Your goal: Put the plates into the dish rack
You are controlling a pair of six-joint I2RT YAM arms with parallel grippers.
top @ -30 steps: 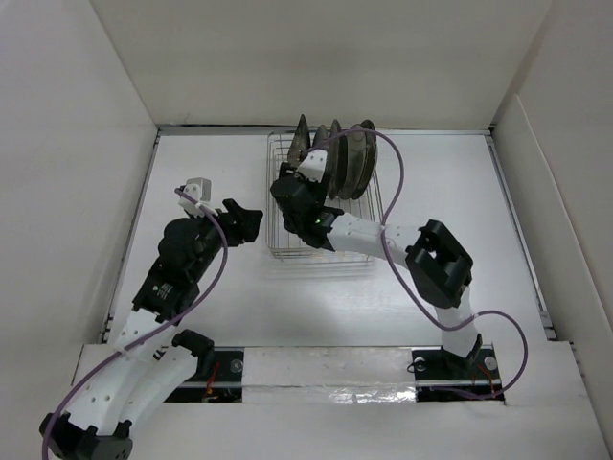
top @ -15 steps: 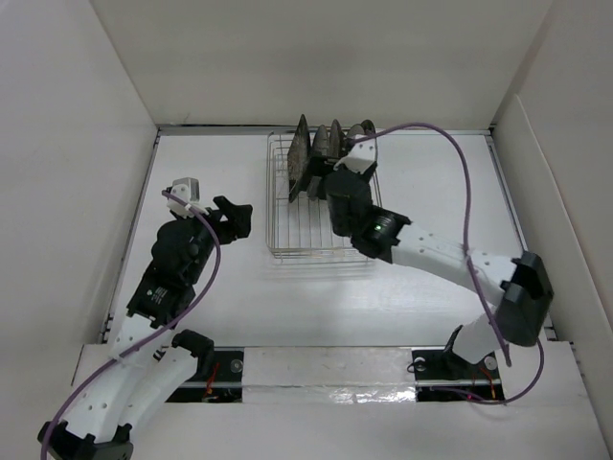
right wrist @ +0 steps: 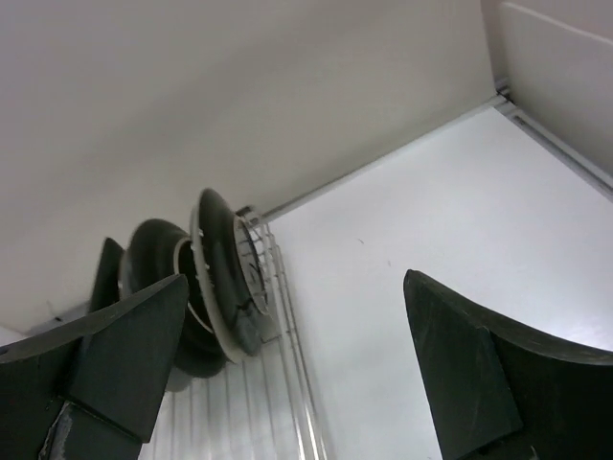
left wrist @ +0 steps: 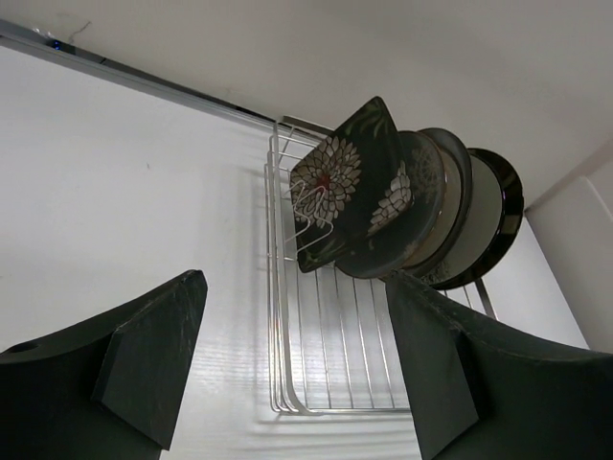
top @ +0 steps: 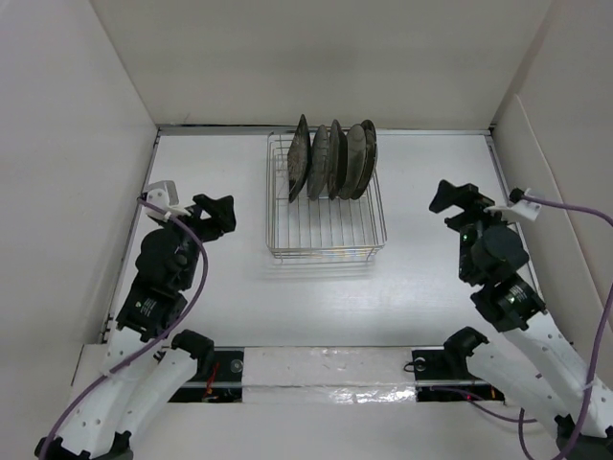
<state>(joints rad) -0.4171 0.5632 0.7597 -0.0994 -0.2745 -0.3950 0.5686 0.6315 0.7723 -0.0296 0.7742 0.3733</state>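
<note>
You see a white counter (top: 239,307) boxed in by plain white walls: a back wall (top: 316,57), a left wall (top: 67,172) and a right wall (top: 575,144). A dark seam (top: 230,126) runs along the foot of the back wall, and a shiny strip (top: 326,395) lines the near edge.

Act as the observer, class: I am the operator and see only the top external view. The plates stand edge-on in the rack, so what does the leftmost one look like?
Observer: In the left wrist view the leftmost plate is square and black, with white flowers on its face.
Operator: And the one at the other end?
Observer: The rightmost plate is round, cream in the middle with a dark rim.
Operator: Is anything caught in the right gripper?
Observer: No. The right wrist view shows the right gripper open, holding nothing.
</note>
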